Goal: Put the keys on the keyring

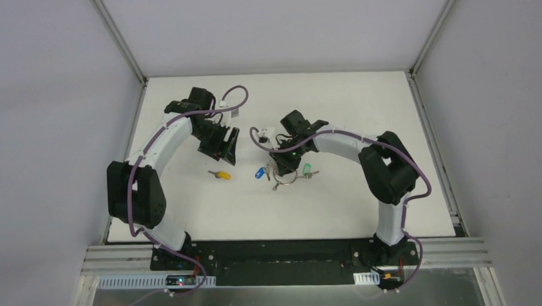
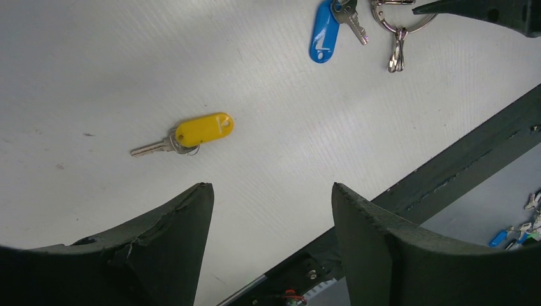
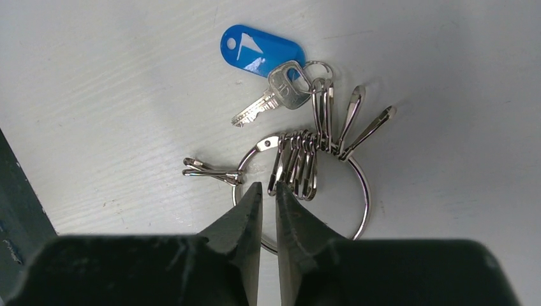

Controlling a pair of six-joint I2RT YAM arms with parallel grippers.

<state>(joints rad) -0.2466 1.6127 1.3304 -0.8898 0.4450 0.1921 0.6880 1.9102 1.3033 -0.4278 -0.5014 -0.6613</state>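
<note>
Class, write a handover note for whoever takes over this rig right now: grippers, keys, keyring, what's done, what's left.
Left gripper: open, above the table near the yellow key, which lies loose.
Right gripper: nearly shut, empty, just above the keyring, which lies flat on the table.
Green key: clipped to the keyring.
Done: blue and green keys are on.
Left: thread the yellow key.

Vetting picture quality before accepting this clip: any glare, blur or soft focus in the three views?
Top external: evenly lit, no glare. Left wrist: yellow key crisp, tool fingers dark and soft up close. Right wrist: keyring sharp, glare on blue tag.
</note>
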